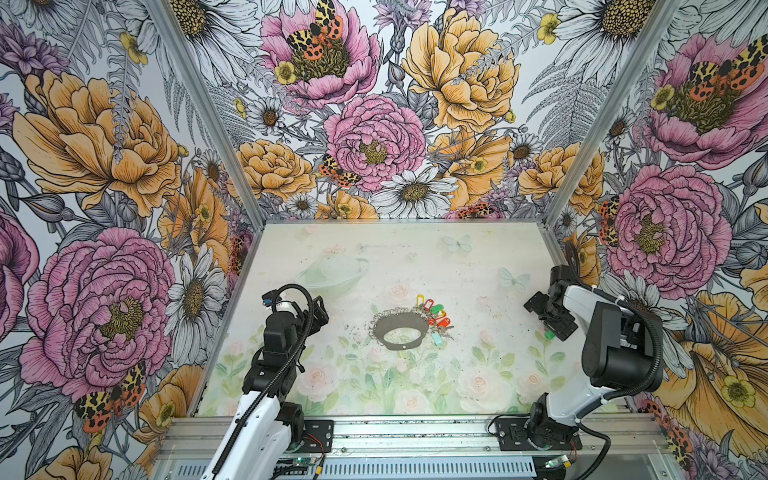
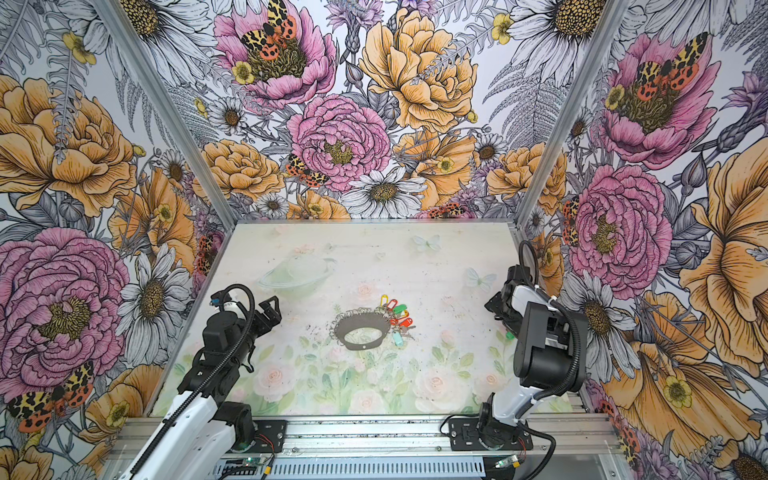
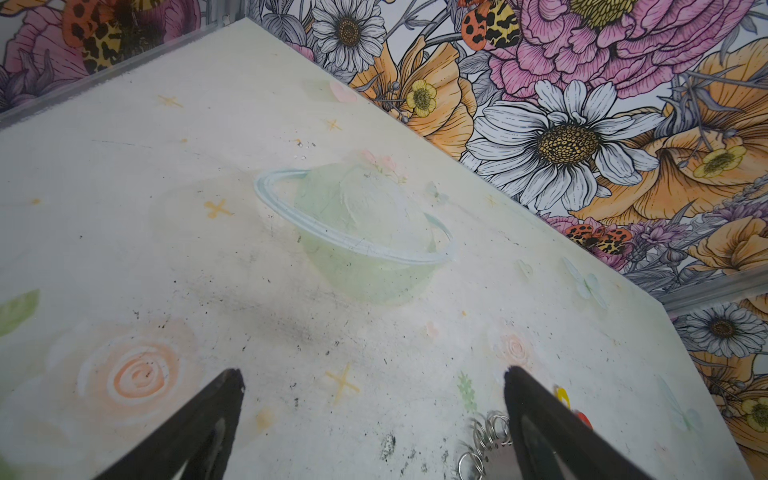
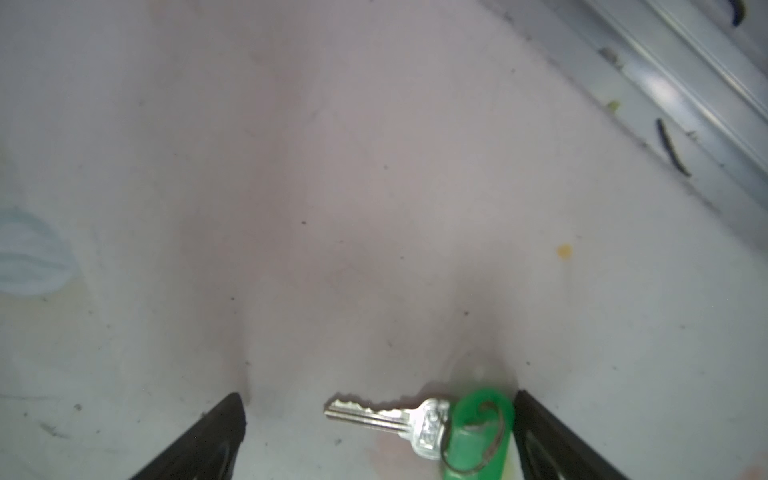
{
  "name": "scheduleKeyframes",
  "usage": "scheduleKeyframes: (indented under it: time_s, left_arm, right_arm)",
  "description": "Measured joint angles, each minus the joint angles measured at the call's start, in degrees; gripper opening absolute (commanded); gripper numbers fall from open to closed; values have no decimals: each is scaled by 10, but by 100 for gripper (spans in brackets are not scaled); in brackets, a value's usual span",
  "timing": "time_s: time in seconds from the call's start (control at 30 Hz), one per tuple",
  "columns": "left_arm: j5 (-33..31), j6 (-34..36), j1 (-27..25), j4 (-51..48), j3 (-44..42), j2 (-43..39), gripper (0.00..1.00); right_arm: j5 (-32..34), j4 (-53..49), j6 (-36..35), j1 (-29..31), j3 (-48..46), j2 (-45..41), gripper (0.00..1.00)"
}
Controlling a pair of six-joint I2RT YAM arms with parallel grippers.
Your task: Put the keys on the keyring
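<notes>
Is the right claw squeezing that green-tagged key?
No, the green-tagged key lies loose between the wide-open jaws of the right gripper.

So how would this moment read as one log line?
left gripper: open, empty | right gripper: open, by green-tagged key | keyring: mid-table, untouched

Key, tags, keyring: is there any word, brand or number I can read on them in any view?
None can be read.
Key: stamped marks on its head, too blurred to read.
Green tag: no text shows.
Tags by the keyring: too small to tell in both top views.
</notes>
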Motion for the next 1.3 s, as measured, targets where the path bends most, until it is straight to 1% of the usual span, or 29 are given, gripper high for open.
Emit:
scheduleKeyframes:
  time_s: [0.07,0.17,0.33,0.43,0.5,0.57,0.73,0.87,1.1,1.3]
  left_arm:
    - [0,0,1,0,0,0,99]
    - [0,0,5,4,-2,0,99]
    - [0,0,8,7,-3,-2,99]
    - [1,0,10,8,-7,-12,99]
    - [1,0,12,8,-8,-18,99]
    - [1,0,15,8,-10,-22,99]
    - [2,0,19,9,-14,-22,99]
    - [3,0,19,9,-14,-20,99]
    - [3,0,19,10,-15,-20,99]
    - [5,0,23,13,-15,-16,99]
  right_arm:
    - [-5,1,0,20,6,4,99]
    - [-19,3,0,66,14,9,99]
    - [-47,5,0,177,50,35,99]
    - [-62,4,-5,228,82,58,99]
    - [-63,1,-10,251,96,64,99]
    - [-58,-3,-20,255,101,59,99]
    - [-33,-20,-48,228,108,35,99]
    - [-23,-23,-63,210,126,38,99]
    - [-16,-24,-78,198,167,92,98]
    - [-16,-26,-80,200,169,127,96]
